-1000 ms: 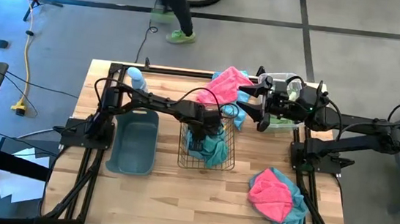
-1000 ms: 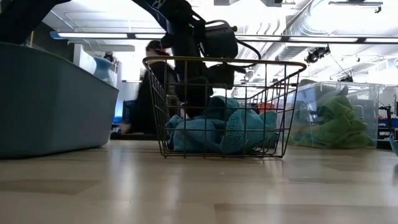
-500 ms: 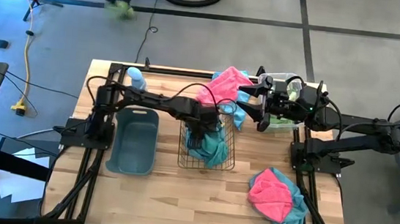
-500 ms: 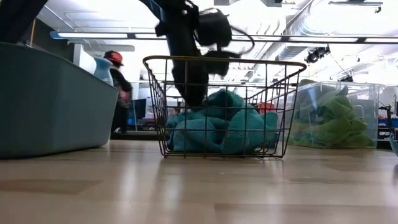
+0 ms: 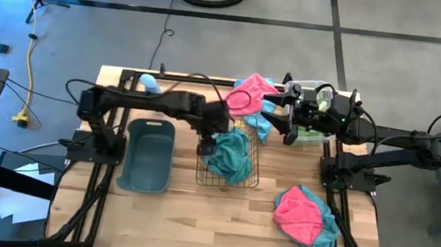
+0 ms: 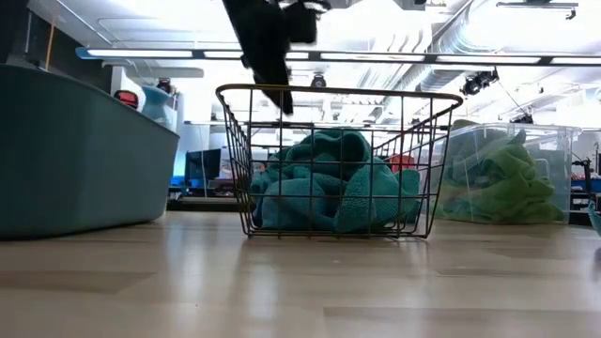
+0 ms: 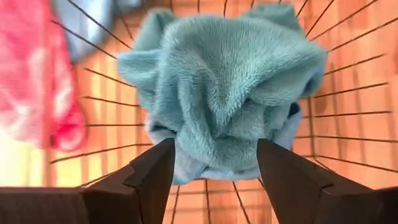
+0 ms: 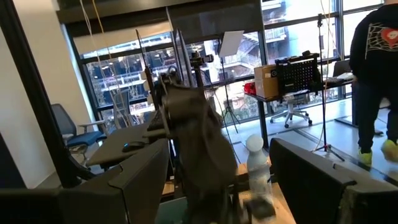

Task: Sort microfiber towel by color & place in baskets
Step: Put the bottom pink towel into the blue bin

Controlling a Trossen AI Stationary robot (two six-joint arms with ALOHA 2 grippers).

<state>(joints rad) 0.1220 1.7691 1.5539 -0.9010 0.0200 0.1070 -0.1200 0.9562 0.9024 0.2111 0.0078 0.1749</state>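
A teal microfiber towel (image 7: 224,87) lies bunched on the floor of the copper wire basket (image 5: 249,175) at the table's middle. My left gripper (image 7: 214,165) hangs open above the basket's left part (image 5: 206,146), clear of the towel and level with the rim in the low view (image 6: 268,66). A pink towel (image 5: 248,94) lies on a teal one at the far middle. Another pink and teal heap (image 5: 301,216) lies near right. Green towels (image 6: 502,183) fill the clear bin (image 6: 554,141). My right gripper (image 5: 279,119) waits open, raised over the far right.
The dark grey-blue tub (image 5: 148,157) stands left of the wire basket, with nothing showing in it. A pale bottle (image 5: 149,84) stands at the far left. Bare wood lies along the near edge, between the tub and the near-right heap.
My left gripper has opened and let go of the teal towel, then risen out of the wire basket and drawn back a little toward the table's left. The towel has stayed in the basket and stands a little higher now.
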